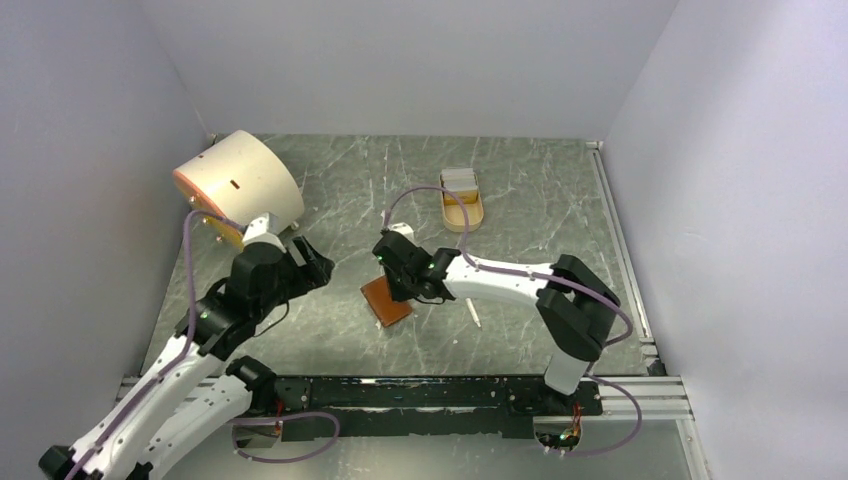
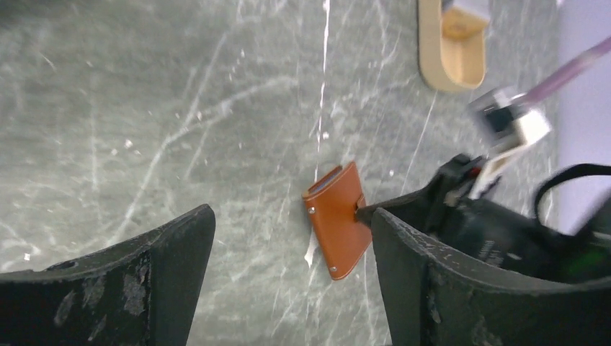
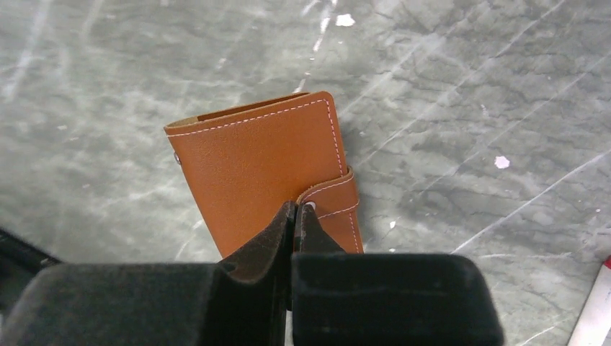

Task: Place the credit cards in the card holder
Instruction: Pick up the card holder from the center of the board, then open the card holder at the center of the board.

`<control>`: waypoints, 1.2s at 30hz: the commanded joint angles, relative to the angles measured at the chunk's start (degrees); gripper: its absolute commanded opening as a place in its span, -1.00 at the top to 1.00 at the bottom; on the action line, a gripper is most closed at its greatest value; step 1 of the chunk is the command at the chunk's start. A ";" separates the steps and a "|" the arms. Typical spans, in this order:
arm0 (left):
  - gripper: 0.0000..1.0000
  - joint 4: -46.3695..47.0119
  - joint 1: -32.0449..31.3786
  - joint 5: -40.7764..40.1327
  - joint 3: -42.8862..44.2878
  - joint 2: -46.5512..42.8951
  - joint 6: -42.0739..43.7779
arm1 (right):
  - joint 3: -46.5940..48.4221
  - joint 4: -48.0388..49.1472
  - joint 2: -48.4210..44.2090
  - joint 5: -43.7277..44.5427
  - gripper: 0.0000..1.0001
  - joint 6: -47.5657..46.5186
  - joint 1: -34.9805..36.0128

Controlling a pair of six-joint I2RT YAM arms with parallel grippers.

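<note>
We see the closed brown card holder (image 1: pixel 388 300) (image 2: pixel 339 223) (image 3: pixel 252 173) lying mid-way across the table (image 1: pixel 520 200). Our right gripper (image 1: pixel 400 280) (image 3: pixel 295 213), fingers pressed together, touches its snap tab. Our left gripper (image 1: pixel 305 265) (image 2: pixel 292 216) hovers left of it, its 2 fingers spread wide.

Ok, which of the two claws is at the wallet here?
The right claw, its fingers shut with the tips at the snap tab of the brown wallet. The left claw is open and hangs apart from the wallet.
</note>
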 commanded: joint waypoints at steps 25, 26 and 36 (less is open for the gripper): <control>0.81 25.54 -0.14 32.33 -9.72 14.44 -4.95 | -15.84 17.72 -27.12 -10.76 1.00 8.18 -1.49; 0.82 25.46 -0.14 32.51 -9.75 14.45 -4.83 | -16.22 17.55 -27.85 -10.28 1.00 7.89 -1.59; 0.82 27.66 -0.13 33.44 -11.06 16.38 -3.47 | -20.12 15.54 -32.96 -7.41 1.00 6.53 -4.38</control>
